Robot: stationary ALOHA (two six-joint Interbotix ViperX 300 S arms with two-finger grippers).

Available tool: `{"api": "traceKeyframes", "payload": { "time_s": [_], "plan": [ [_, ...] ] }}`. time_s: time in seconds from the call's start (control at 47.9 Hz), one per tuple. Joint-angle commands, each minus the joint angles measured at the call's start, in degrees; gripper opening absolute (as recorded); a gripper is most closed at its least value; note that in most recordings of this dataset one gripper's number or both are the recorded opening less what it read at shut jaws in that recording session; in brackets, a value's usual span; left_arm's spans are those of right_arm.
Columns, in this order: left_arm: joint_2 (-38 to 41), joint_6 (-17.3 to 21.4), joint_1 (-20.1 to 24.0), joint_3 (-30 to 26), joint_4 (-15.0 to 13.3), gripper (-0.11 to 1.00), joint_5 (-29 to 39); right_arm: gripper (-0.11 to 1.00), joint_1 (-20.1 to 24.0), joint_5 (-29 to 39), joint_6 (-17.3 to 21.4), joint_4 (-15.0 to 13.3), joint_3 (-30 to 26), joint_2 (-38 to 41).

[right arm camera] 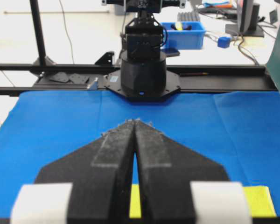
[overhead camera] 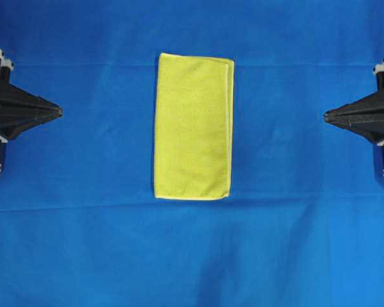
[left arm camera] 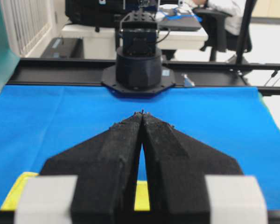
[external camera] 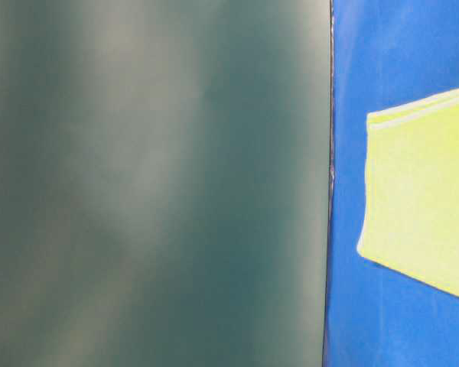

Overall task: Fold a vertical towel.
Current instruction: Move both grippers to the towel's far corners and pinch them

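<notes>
The yellow-green towel (overhead camera: 193, 126) lies flat on the blue table cloth (overhead camera: 192, 256) at the middle, long side running front to back, with a stitched hem along its right edge. It also shows in the table-level view (external camera: 424, 206), and as slivers in the left wrist view (left arm camera: 13, 192) and right wrist view (right arm camera: 259, 200). My left gripper (overhead camera: 59, 112) is shut and empty at the far left, well clear of the towel. My right gripper (overhead camera: 326, 116) is shut and empty at the far right, also clear. In the wrist views both grippers' tips (left arm camera: 142, 113) (right arm camera: 134, 121) meet.
The opposite arm's black base (left arm camera: 138, 63) stands at the far table edge, as seen from each wrist (right arm camera: 142, 70). A blurred grey-green panel (external camera: 153, 183) fills the left of the table-level view. Desks and a blue bin (right arm camera: 184, 32) lie beyond the table.
</notes>
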Motion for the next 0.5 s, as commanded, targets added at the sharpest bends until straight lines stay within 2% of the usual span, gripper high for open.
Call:
{"api": "traceKeyframes", "payload": {
  "time_s": [0.0, 0.188, 0.313, 0.48],
  "plan": [
    [1.5, -3.3, -1.5, -1.1, -1.7, 0.00, -0.4, 0.00, -0.2, -0.3, 0.4, 0.4, -1.8, 0.8],
    [4.2, -4.6, -0.3, -1.3, -1.7, 0.00, -1.4, 0.00, -2.3, 2.9, 1.7, 0.6, -3.3, 3.6],
    [8.8, -5.3, 3.1, -1.4, -2.1, 0.00, -4.0, 0.00, -7.6, 3.3, 3.5, 1.0, -4.3, 8.1],
    [17.1, -8.4, 8.8, -2.7, -2.3, 0.00, -6.0, 0.00, -13.7, 3.5, 4.1, 1.0, -6.0, 15.6]
  ]
}}
